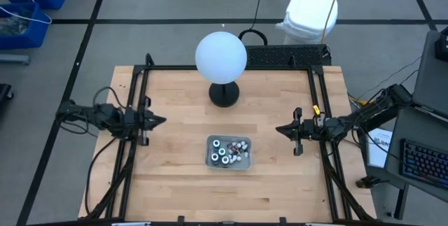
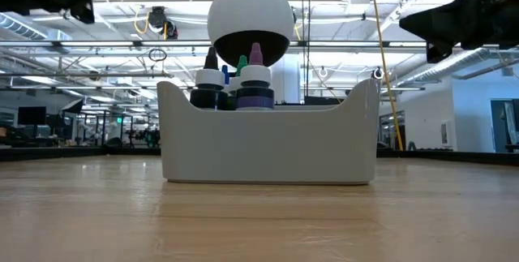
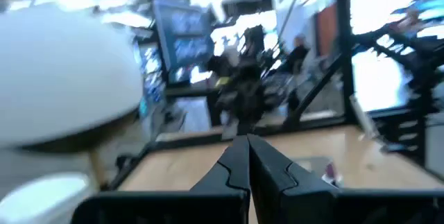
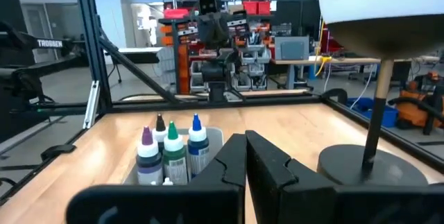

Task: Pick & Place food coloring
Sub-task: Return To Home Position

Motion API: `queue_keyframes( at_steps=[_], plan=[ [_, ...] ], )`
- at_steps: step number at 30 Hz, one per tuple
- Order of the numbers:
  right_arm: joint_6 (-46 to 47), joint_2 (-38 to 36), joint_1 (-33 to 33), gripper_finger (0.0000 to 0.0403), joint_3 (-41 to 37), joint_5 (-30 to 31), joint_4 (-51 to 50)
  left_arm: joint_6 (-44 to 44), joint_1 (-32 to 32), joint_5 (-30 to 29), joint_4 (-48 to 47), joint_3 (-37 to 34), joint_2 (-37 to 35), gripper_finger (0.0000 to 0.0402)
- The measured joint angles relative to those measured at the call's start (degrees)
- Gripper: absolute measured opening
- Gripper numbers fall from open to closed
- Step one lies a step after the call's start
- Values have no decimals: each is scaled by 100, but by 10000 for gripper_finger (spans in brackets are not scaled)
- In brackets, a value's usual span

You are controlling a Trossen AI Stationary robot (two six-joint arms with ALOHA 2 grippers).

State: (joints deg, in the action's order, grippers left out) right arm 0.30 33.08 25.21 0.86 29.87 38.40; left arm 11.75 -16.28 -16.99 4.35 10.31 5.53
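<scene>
A workshop floor with blue bins and a black frame surrounds the light wooden table [image 1: 182, 184], and shelving and open hall show beyond it in the low view. The left gripper [image 1: 159, 120] hangs above the table's left side, pointing inward, with its fingers pressed together on nothing, as its wrist view shows. The right gripper [image 1: 280, 129] mirrors it on the right side, its fingers likewise closed and empty. Each sits well apart from the grey tray [image 1: 208, 157], which lies between them toward the front middle of the table. The food coloring [image 1: 227, 150] stands packed inside that tray. The right wrist view picks out upright bottles with purple, green and blue bodies, and the low view shows their tips rising above the tray wall. Behind the tray, farther back on the table, stands the white globe [image 1: 220, 55] on its black base [image 1: 224, 94]. No bottle shows on the bare wood outside the tray, so the placing looks finished, and the step in hand is judged to be the retreat to rest. The next move calls for little: each arm would need to settle at its own side with fingers closed, keeping clear of tray and globe.
</scene>
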Motion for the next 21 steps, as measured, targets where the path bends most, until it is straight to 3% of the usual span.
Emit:
queue_keyframes(
  at_steps=[6, 12, 17, 21],
  plan=[
    [-219, -39, -2, 0, 0, -304, -195, -27, 583, 1144, -88, -179, -359, 3],
    [-120, -138, -50, 0, 0, -293, -118, -379, 1327, 1433, 608, -961, -336, 3],
    [-101, -145, -50, 0, 0, -283, -187, -747, 1751, 2134, 375, -945, -337, 3],
    [-125, -334, -39, 0, 0, -111, -140, -714, 1872, 2254, 95, -945, -337, 4]
  ],
)
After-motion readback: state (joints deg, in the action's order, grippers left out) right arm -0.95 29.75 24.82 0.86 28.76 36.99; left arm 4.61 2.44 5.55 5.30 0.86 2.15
